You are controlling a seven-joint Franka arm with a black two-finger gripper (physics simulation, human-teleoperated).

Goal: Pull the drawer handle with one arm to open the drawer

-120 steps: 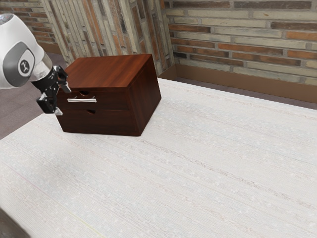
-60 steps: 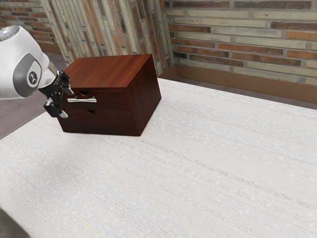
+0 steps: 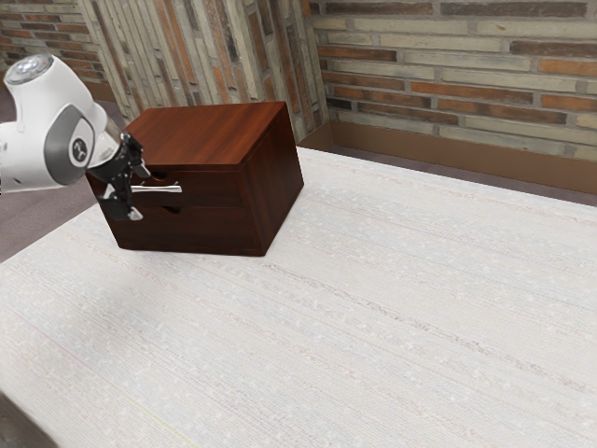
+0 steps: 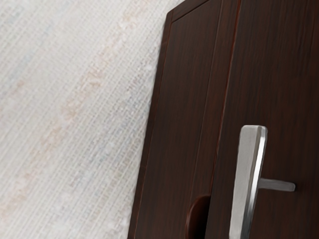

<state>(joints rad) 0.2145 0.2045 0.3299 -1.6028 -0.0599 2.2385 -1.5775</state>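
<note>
The slim silver bar handle (image 3: 160, 189) (image 4: 246, 184) lies across the upper drawer front (image 3: 201, 187) of the dark reddish-brown wooden cabinet (image 3: 210, 131), which stands on the pale grained tabletop (image 3: 373, 308). The black two-finger gripper (image 3: 136, 189) is at the handle's end toward the exterior view's left, its 2 fingers spread wide, 1 above and 1 below the bar.

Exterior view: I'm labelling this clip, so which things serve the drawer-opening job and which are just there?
Job: gripper, silver handle, upper drawer, wooden cabinet.
Just there: lower drawer, table, brick wall.
</note>
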